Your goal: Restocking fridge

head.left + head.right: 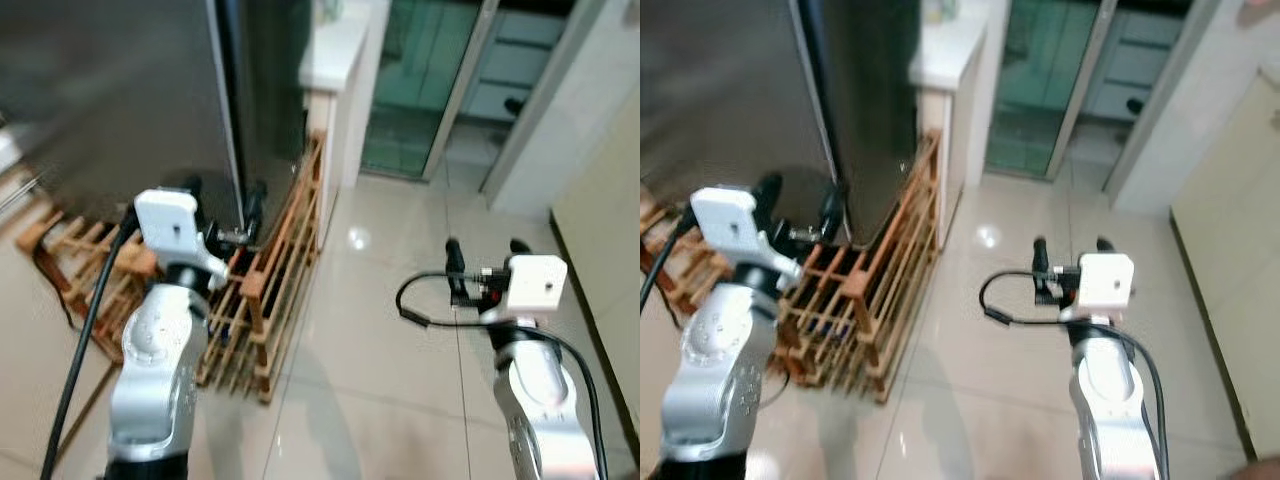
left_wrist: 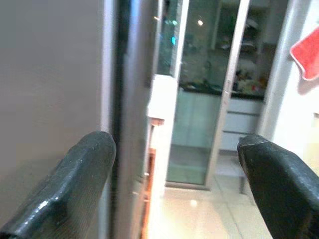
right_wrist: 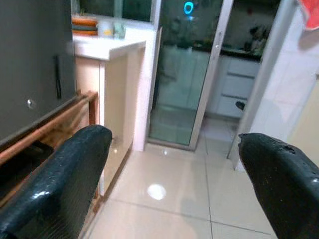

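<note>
The dark grey fridge (image 1: pixel 130 90) stands at the upper left with its door shut. My left gripper (image 1: pixel 225 195) is raised in front of the fridge's right edge, open and empty, with its black fingers (image 2: pixel 65 194) spread wide in the left wrist view. My right gripper (image 1: pixel 487 250) hovers over the tiled floor to the right, also open and holding nothing; its fingers (image 3: pixel 60 179) frame a glass sliding door in the right wrist view.
A wooden slatted rack (image 1: pixel 270 270) stands beneath the fridge on the floor. A white counter (image 1: pixel 335 50) stands behind it. A glass sliding door (image 1: pixel 420 90) lies ahead. A pale cabinet (image 1: pixel 600 240) lines the right. Glossy tiled floor (image 1: pixel 370 340) lies between.
</note>
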You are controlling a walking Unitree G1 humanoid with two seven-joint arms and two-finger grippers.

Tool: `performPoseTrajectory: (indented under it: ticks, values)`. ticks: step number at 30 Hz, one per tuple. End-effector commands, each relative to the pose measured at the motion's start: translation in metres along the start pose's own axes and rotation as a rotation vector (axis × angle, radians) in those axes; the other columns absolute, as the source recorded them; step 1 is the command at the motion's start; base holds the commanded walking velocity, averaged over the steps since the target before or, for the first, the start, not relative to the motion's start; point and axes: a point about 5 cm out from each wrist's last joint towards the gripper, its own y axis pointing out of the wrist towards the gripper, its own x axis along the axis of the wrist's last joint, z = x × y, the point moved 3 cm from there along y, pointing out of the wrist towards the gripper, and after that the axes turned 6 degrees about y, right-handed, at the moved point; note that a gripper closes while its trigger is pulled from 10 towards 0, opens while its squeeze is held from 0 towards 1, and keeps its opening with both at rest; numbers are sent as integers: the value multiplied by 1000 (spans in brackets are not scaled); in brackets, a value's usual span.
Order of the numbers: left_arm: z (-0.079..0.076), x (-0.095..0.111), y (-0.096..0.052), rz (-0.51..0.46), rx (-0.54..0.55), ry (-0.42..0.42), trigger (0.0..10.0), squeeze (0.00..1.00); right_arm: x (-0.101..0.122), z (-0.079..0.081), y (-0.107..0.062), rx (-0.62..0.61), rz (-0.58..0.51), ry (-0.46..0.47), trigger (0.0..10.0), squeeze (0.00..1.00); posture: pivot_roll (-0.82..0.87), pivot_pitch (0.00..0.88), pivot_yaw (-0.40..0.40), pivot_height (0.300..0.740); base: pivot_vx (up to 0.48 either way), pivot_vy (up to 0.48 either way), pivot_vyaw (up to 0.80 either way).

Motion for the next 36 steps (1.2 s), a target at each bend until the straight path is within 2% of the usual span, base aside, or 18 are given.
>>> performPoseTrajectory:
  ticks: [1, 3, 7, 13, 19, 21, 23, 28, 36]
  values:
    - [4, -3, 3, 22, 21, -4, 10000, 0, 4, 7, 7, 30, -13, -1, 10000, 0, -19, 0, -24, 740, 480, 0, 0]
    - [4, -3, 5, 25, 23, -9, 10000, 0, 4, 7, 8, 31, -13, -1, 10000, 0, -20, 0, -24, 740, 480, 0, 0]
    - [13, -2, 10, 23, 99, -52, 10000, 0, 2, 7, 12, 40, -9, -6, 10000, 0, -26, 0, -20, 740, 480, 0, 0]
    - [32, -5, 10, 43, 236, -64, 10000, 0, -4, 10, 11, 55, 8, -5, 10000, 0, -28, 0, -17, 740, 0, 0, 0]
    - [45, -5, 10, 57, 301, -35, 10000, 0, -7, 12, 11, 60, 16, -2, 10000, 0, -24, 0, -14, 740, 0, 0, 0]
    - [41, -6, 12, 69, 283, -24, 10000, 0, -9, 12, 11, 63, 18, 0, 10000, 0, -23, 0, -14, 740, 0, 0, 0]
    - [26, -9, 19, 98, 202, -8, 10000, 0, -9, 13, 12, 67, 19, 3, 10000, 0, -22, 0, -15, 740, 0, 0, 0]
    - [6, -13, 32, 145, 74, 10, 10000, 0, -11, 14, 14, 67, 23, 10, 10000, 0, -24, 0, -14, 740, 0, 0, 0]
    - [-1, -11, 46, 153, 9, 5, 10000, 0, -15, 14, 13, 61, 34, 15, 10000, 0, -36, 0, -6, 740, 0, 0, 0]
